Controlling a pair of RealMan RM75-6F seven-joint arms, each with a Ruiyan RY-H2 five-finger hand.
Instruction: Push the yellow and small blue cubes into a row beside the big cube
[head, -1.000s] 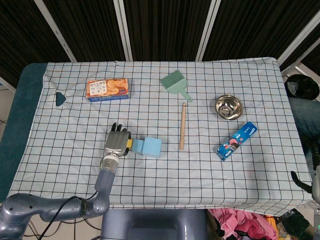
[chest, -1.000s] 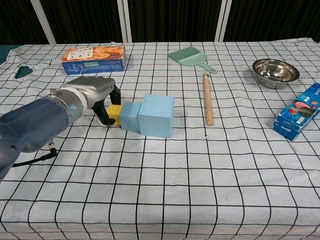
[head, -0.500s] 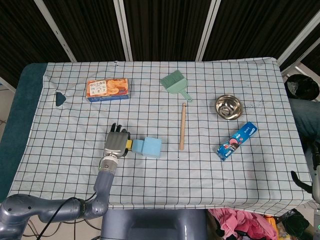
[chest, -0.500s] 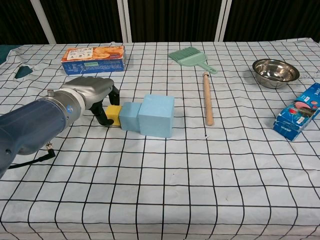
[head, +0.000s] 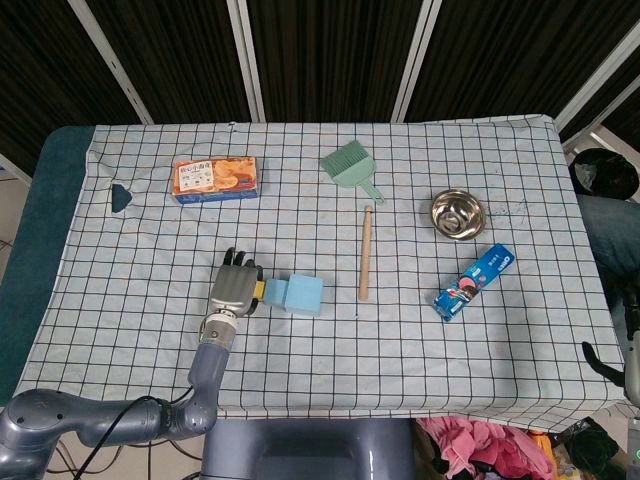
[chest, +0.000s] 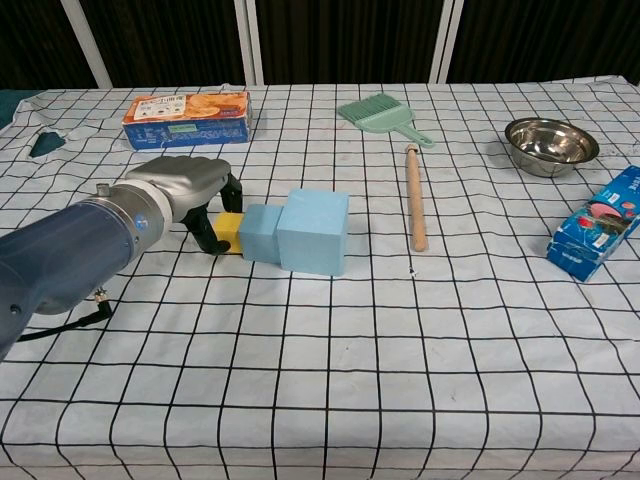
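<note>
Table (chest: 400, 380), covered by a white cloth with a black grid. Left arm (chest: 60, 260), grey-blue, reaching in from the lower left. Left hand (chest: 190, 195), metallic grey with dark fingers (chest: 212, 232) curled downward beside the yellow cube; whether they touch it or merely stand against it cannot be told, and nothing is gripped. The right hand is partly visible at the head view's right edge. Big cube (chest: 314, 232), pale blue, matte, sharp-edged, near the table's centre-left. Small blue cube (chest: 261, 231), same pale blue, about half as tall, touching the big cube's left face. Yellow cube (chest: 230, 228), smallest, bright yellow, touching the small blue cube's left face; the three form one row. Surrounding items: biscuit box (chest: 187, 117), green brush (chest: 378, 116), wooden rod (chest: 415, 195), steel bowl (chest: 551, 143), blue packet (chest: 598, 235).
</note>
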